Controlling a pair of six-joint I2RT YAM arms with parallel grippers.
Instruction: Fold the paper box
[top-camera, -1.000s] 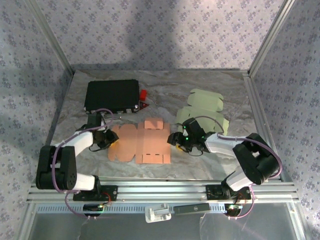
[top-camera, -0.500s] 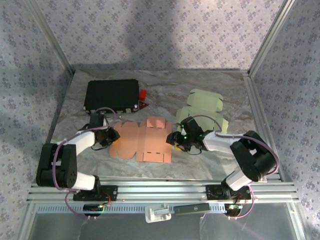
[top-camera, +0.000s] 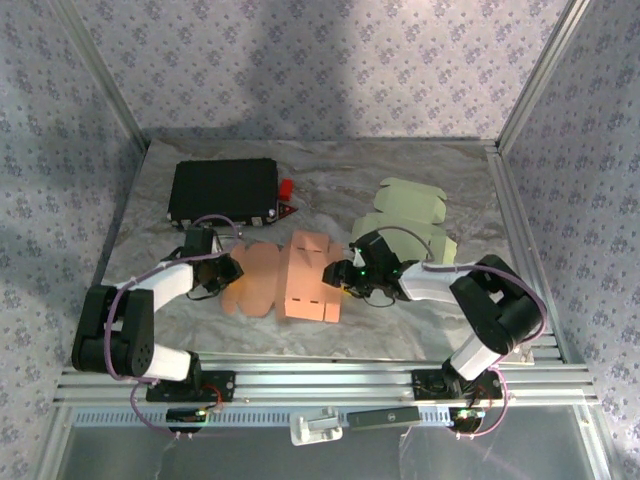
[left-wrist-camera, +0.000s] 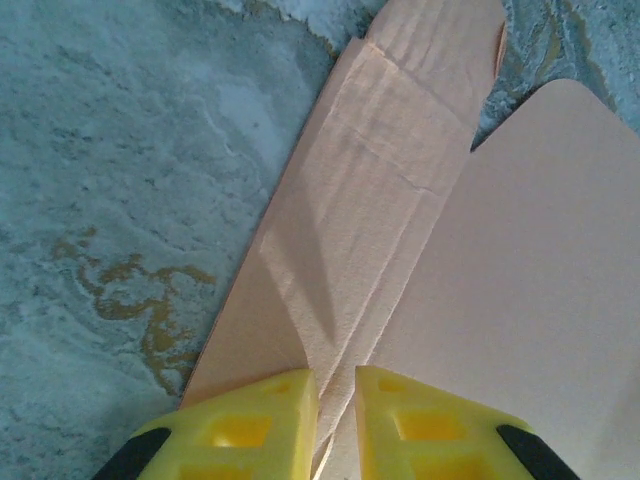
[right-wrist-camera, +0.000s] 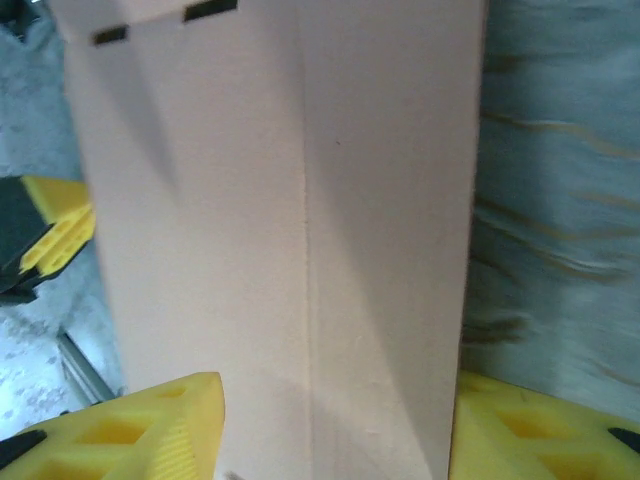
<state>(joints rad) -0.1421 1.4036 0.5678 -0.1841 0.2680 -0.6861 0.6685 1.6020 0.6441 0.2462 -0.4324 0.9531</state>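
The paper box (top-camera: 285, 282) is a peach card blank lying mid-table, its right panel raised off the surface. My left gripper (top-camera: 224, 272) is at its left edge. In the left wrist view the yellow fingers (left-wrist-camera: 250, 420) are shut on a creased flap of the paper box (left-wrist-camera: 380, 200), with a thin fold of card between them (left-wrist-camera: 337, 378). My right gripper (top-camera: 341, 275) is at the raised right side. In the right wrist view its jaws (right-wrist-camera: 338, 390) stand wide apart and the upright peach panel (right-wrist-camera: 300, 200) spans the gap between them.
A black case (top-camera: 222, 191) with a small red piece (top-camera: 286, 188) beside it sits at the back left. Pale green card blanks (top-camera: 405, 222) lie at the back right, just behind the right arm. An aluminium rail (top-camera: 320, 385) runs along the near edge.
My right gripper has moved left and tipped the box's right panel upward, so the blank looks narrower. My left gripper has slid slightly right while holding its flap.
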